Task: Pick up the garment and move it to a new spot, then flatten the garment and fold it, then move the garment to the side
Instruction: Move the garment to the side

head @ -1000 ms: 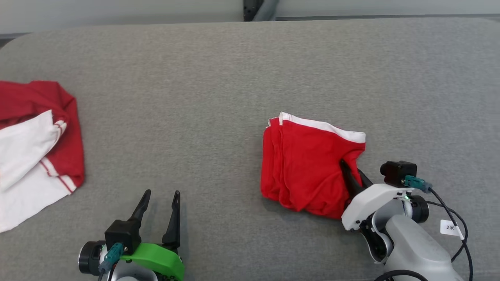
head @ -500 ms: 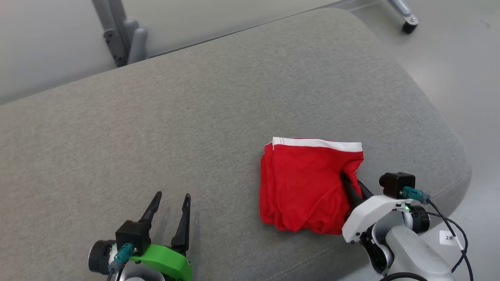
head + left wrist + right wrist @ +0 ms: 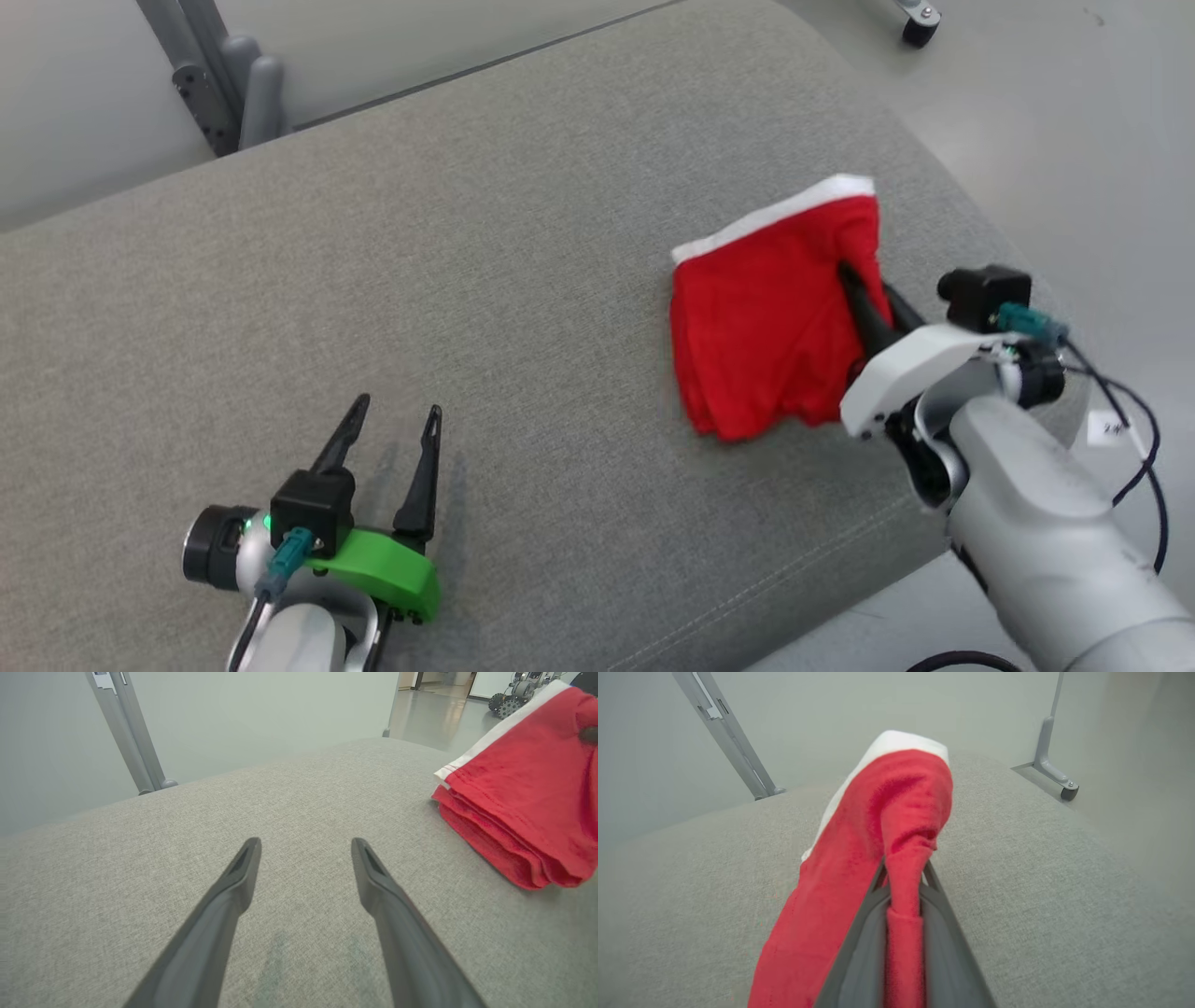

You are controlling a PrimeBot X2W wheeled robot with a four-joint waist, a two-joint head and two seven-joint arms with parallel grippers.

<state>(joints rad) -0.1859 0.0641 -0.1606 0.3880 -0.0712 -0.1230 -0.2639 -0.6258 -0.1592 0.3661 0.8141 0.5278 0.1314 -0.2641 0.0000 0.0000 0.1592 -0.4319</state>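
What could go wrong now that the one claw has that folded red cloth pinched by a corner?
The right gripper pinches only a small bunch of the red garment, so it might slip free. Held by one side, its stacked folds could fall open. It lies near the rounded edge of the grey table and could slide off; the open left gripper is apart, giving no support.

We see bright, even, diffuse light. Faint shadows lie on the tabletop (image 3: pixel 140 858) just under the left end effector (image 3: pixel 306 842); the garment (image 3: pixel 878 826) at the right end effector (image 3: pixel 904 870) looks blurred.
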